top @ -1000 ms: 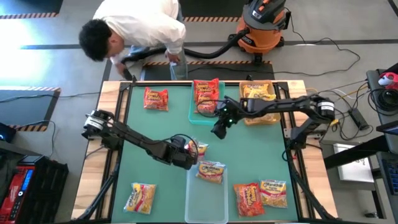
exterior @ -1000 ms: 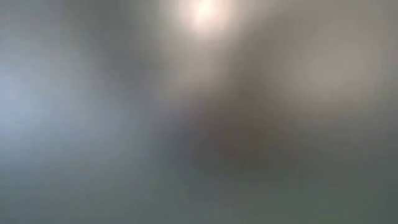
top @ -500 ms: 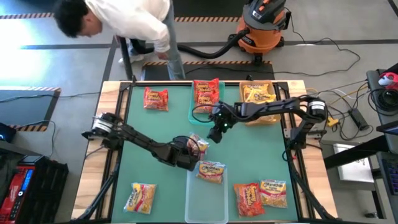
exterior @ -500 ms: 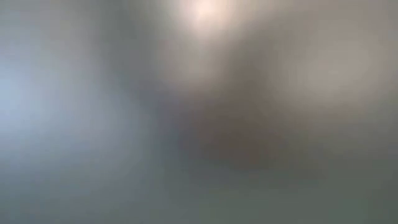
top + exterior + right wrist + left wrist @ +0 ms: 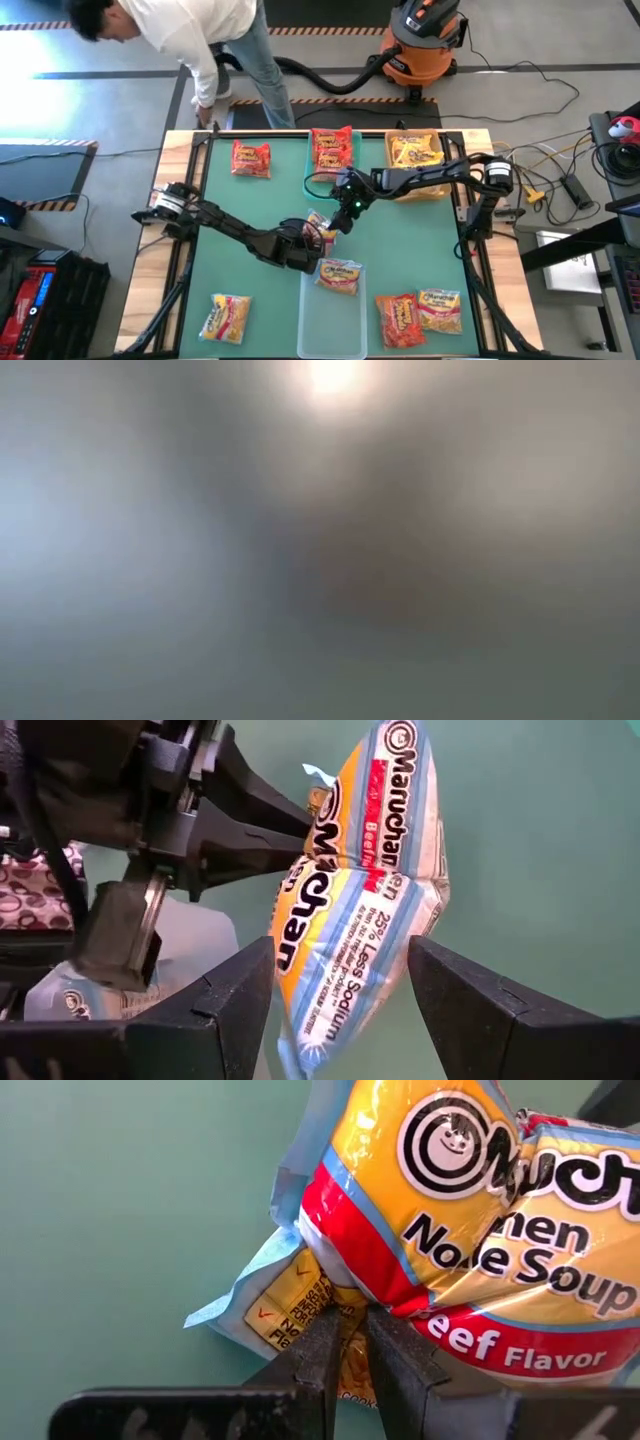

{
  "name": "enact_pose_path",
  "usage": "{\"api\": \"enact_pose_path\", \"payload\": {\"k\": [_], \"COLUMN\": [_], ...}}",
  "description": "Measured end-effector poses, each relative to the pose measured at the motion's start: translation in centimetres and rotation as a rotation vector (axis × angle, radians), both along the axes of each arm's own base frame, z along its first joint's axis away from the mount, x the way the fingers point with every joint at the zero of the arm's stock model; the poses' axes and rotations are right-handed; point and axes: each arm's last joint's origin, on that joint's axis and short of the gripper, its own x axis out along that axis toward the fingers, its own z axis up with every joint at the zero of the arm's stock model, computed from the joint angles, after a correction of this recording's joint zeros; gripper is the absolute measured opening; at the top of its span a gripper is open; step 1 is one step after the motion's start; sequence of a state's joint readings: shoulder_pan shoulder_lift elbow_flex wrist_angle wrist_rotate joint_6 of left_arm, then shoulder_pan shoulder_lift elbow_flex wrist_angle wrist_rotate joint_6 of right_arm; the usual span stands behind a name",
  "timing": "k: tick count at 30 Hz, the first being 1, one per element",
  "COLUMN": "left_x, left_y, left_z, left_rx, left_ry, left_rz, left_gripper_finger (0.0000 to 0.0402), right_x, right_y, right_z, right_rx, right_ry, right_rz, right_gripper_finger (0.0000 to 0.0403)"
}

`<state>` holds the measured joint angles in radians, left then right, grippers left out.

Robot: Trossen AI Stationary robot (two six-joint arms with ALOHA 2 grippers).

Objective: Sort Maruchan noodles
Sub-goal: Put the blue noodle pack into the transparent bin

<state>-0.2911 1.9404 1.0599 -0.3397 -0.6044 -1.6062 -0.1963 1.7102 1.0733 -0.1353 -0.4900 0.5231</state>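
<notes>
Near the middle of the green desk (image 5: 250, 195), left pincer (image 5: 347, 1342) clamped tight on the crimped edge of a Maruchan beef noodle packet (image 5: 470, 1230), low just beside the clear bin (image 5: 330, 320). Right pincer (image 5: 340, 990) spread wide, its fingers flanking the same packet without closing on it.

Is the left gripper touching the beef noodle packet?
Touching. The left wrist view shows the left gripper pinching the corner of the beef noodle packet.
</notes>
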Motion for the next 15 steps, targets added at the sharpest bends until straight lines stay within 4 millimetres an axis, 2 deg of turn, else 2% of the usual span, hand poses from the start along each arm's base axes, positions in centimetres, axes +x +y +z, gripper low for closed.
{"api": "enact_pose_path", "payload": {"k": [9, 15], "left_x": [0.07, 0.18], "left_y": [0.15, 0.43], "left_z": [-0.01, -0.03], "left_rx": [0.009, 0.016], "left_ry": [0.008, 0.002], "left_rz": [-0.015, -0.005], "left_gripper_finger": [0.0037, 0.0037], "right_x": [0.43, 0.78], "right_y": [-0.01, 0.41], "right_z": [0.02, -0.66], "right_rx": [-0.010, -0.020], "right_ry": [-0.039, -0.020], "right_rz": [-0.001, -0.023], "right_gripper_finger": [0.0219, 0.0219]}}
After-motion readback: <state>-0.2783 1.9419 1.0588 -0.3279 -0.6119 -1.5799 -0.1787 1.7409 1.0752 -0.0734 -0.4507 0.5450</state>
